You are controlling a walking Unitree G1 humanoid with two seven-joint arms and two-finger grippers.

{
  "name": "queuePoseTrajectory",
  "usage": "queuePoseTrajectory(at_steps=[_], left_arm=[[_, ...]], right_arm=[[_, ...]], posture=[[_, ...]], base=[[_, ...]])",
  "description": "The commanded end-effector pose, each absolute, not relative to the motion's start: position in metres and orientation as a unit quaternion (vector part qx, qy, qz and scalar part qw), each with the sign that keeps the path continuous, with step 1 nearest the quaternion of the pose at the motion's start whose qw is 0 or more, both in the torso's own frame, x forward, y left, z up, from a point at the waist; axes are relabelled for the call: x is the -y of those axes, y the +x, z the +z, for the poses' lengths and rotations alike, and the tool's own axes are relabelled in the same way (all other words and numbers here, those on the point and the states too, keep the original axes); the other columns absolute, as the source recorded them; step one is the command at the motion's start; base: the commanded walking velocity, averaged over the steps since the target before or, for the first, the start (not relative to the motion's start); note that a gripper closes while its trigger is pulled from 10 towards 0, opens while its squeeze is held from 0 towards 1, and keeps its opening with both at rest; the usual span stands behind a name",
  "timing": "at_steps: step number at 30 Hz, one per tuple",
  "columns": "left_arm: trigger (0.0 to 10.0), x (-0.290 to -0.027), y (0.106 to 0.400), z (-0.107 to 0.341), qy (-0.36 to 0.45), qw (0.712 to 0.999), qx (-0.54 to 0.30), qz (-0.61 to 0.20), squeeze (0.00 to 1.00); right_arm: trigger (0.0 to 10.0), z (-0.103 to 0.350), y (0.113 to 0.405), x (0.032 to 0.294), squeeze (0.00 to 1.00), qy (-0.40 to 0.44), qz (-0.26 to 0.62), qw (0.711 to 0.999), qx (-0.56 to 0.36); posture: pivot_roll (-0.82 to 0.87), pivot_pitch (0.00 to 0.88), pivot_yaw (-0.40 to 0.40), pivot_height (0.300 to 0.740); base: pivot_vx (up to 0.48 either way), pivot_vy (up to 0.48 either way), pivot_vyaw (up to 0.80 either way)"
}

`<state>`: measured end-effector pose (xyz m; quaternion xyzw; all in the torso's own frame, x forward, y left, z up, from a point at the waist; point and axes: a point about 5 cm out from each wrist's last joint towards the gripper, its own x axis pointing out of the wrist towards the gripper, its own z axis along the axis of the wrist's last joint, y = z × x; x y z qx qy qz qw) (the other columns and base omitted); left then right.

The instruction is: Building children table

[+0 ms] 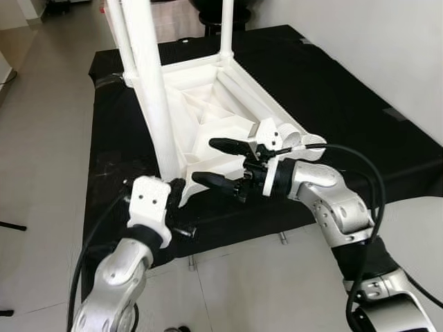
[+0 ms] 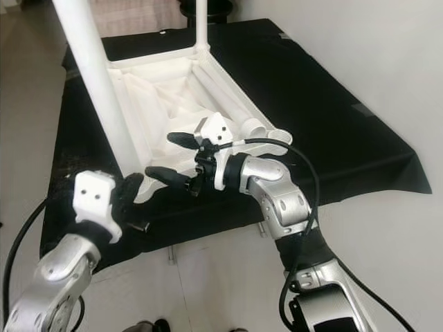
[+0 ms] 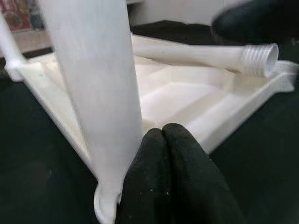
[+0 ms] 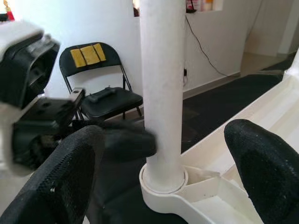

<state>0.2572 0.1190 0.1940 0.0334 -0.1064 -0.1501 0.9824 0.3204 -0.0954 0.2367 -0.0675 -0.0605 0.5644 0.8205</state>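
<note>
Upturned white table top on the black-draped counter, legs cut off above.
Left gripper clenched at the near leg's base; right gripper released, its jaws apart beside it.

white table upside down, legs upright

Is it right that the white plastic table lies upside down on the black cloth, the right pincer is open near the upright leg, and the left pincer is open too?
Not quite. The left pincer is shut, fingertips pressed together at the base of the upright white plastic leg, as the left wrist view shows. The rest holds: the white plastic table lies upside down on the black cloth, and the right pincer is open.
</note>
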Motion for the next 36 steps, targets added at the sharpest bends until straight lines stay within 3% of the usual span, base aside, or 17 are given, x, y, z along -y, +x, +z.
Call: queuePoseTrajectory(at_steps=[1, 12, 15, 17, 18, 19, 20, 28, 31, 34, 36], left_arm=[[10.0, -0.114, 0.263, 0.194, 0.02, 0.981, 0.111, -0.161, 1.0], [10.0, -0.106, 0.301, 0.218, 0.011, 0.973, 0.15, -0.176, 1.0], [10.0, -0.141, 0.316, 0.225, 0.05, 0.985, 0.158, -0.051, 1.0], [10.0, -0.141, 0.316, 0.225, 0.05, 0.985, 0.158, -0.051, 1.0], [10.0, -0.16, 0.316, 0.223, 0.064, 0.987, 0.149, 0.004, 0.21], [10.0, -0.16, 0.316, 0.223, 0.064, 0.987, 0.149, 0.004, 0.21], [10.0, -0.196, 0.305, 0.216, 0.08, 0.984, 0.132, 0.085, 0.0], [10.0, -0.228, 0.288, 0.213, 0.089, 0.978, 0.121, 0.145, 0.0], [10.0, -0.228, 0.286, 0.212, 0.086, 0.979, 0.121, 0.142, 0.0], [10.0, -0.212, 0.287, 0.209, 0.07, 0.985, 0.124, 0.096, 0.0], [10.0, -0.185, 0.287, 0.205, 0.047, 0.991, 0.125, 0.02, 0.0]], right_arm=[[10.0, 0.235, 0.316, 0.094, 0.0, -0.067, 0.574, 0.814, 0.058], [10.0, 0.24, 0.312, 0.097, 0.0, -0.071, 0.577, 0.812, 0.059], [10.0, 0.24, 0.309, 0.099, 0.0, -0.074, 0.575, 0.813, 0.055], [10.0, 0.24, 0.309, 0.099, 0.0, -0.074, 0.575, 0.813, 0.055], [10.0, 0.24, 0.309, 0.101, 0.0, -0.075, 0.573, 0.814, 0.054], [10.0, 0.24, 0.309, 0.101, 0.0, -0.075, 0.573, 0.814, 0.054], [10.0, 0.24, 0.309, 0.106, 0.0, -0.077, 0.568, 0.818, 0.051], [10.0, 0.239, 0.312, 0.11, 0.0, -0.081, 0.56, 0.823, 0.048], [10.0, 0.238, 0.314, 0.109, 0.0, -0.087, 0.554, 0.827, 0.047], [10.0, 0.233, 0.318, 0.107, 0.0, -0.11, 0.535, 0.837, 0.039], [10.0, 0.227, 0.325, 0.106, 0.0, -0.139, 0.503, 0.852, 0.026]], posture=[[-0.04, 0.154, 0.003, 0.74], [-0.06, 0.149, 0.009, 0.74], [-0.07, 0.152, 0.019, 0.74], [-0.07, 0.152, 0.019, 0.74], [-0.07, 0.154, 0.021, 0.74], [-0.07, 0.154, 0.021, 0.74], [-0.07, 0.154, 0.021, 0.74], [-0.04, 0.159, 0.016, 0.74], [-0.04, 0.16, 0.016, 0.74], [-0.04, 0.161, 0.016, 0.74], [-0.05, 0.162, 0.018, 0.74]], base=[[0.0, 0.0, 0.0], [0.0, 0.0, 0.0], [0.0, 0.0, 0.0], [0.0, 0.0, 0.0], [0.0, 0.0, 0.0], [0.0, 0.0, 0.0], [0.0, 0.0, 0.0], [0.0, 0.0, 0.0], [0.0, 0.0, 0.0], [0.0, 0.0, 0.0], [0.0, 0.0, 0.0]])
